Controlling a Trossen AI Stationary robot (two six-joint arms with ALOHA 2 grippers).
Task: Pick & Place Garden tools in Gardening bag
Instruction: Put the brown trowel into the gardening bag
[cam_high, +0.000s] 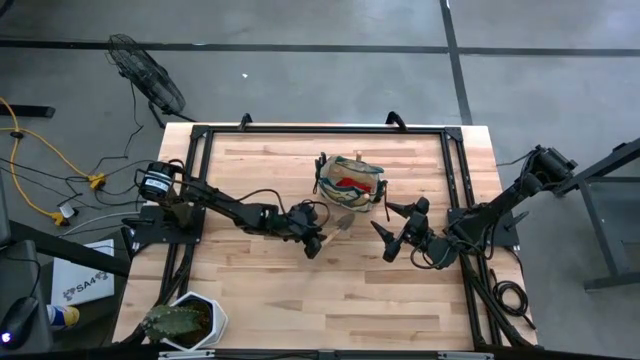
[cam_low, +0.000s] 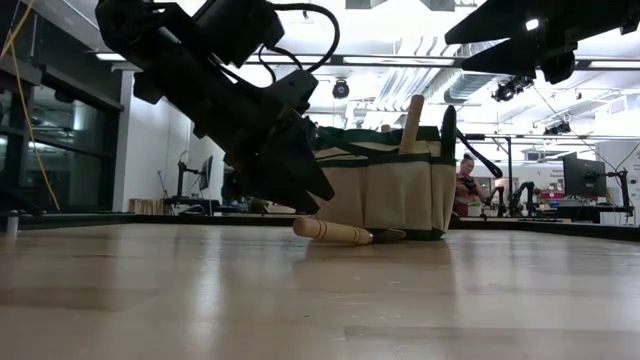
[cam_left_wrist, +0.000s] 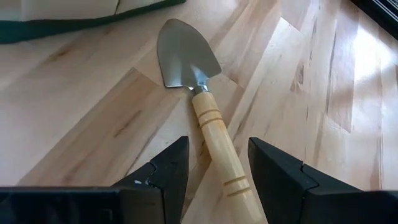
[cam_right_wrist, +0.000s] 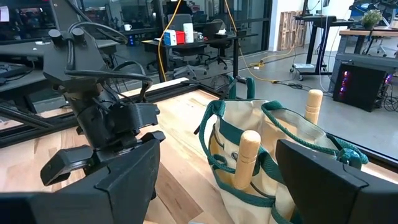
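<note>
A trowel with a wooden handle and a metal blade lies flat on the table, its blade toward the khaki gardening bag. My left gripper slants down over the handle's free end. It is open, one finger on each side of the handle, with a gap showing on both sides. The bag stands upright with two wooden handles sticking out of it and something red inside. My right gripper hangs open above the table, right of the bag, holding nothing.
A plant in a white hexagonal pot stands at the table's near left corner. Black frame rails run along the far, left and right sides. Bare wood lies in front of the bag and both grippers. A person sits far behind the table.
</note>
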